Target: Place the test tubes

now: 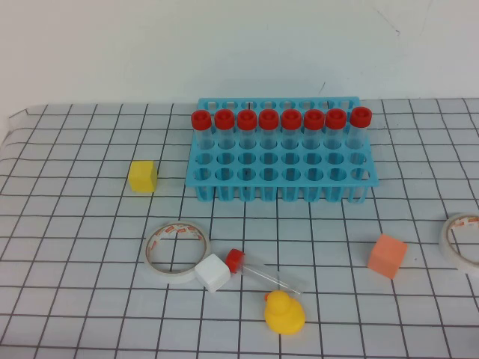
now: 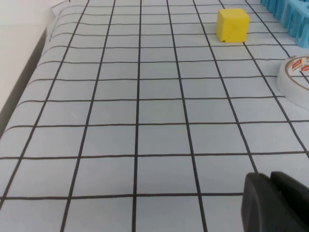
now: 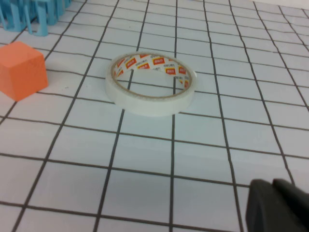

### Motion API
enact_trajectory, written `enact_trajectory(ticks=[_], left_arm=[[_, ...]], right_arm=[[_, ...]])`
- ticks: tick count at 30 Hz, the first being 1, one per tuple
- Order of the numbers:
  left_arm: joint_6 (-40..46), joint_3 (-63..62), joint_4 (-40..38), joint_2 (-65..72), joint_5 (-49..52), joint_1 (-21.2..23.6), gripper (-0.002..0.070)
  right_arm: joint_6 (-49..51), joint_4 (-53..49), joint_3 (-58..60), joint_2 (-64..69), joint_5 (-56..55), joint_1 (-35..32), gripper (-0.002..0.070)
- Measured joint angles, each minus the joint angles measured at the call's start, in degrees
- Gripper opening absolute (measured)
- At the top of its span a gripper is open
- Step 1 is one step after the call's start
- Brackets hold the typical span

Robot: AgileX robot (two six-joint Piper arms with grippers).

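- left pincer [image 2: 269, 180] and right pincer [image 3: 272, 184] are showing only as dark, closed tips over the gridded surface [image 1: 75, 247].
- a clear, red-capped test tube [image 1: 263, 274] is lying flat between white cube [image 1: 212, 272] and yellow duck [image 1: 284, 313].
- eight capped tubes [image 1: 291, 127] are standing in the blue rack [image 1: 281, 176].

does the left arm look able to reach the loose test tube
Probably yes: test tube lies uncovered, though white cube and duck crowd it. Left pincer, shut, is over the table; right pincer, shut, near a tape roll.
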Motion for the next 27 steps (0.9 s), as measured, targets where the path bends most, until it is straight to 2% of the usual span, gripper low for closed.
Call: enact_trajectory(ticks=[27], left_arm=[[0.5,0.0,0.0,0.0,0.0,0.0,-0.0001]], right_arm=[[0.0,0.0,0.0,0.0,0.0,0.0,-0.0001]])
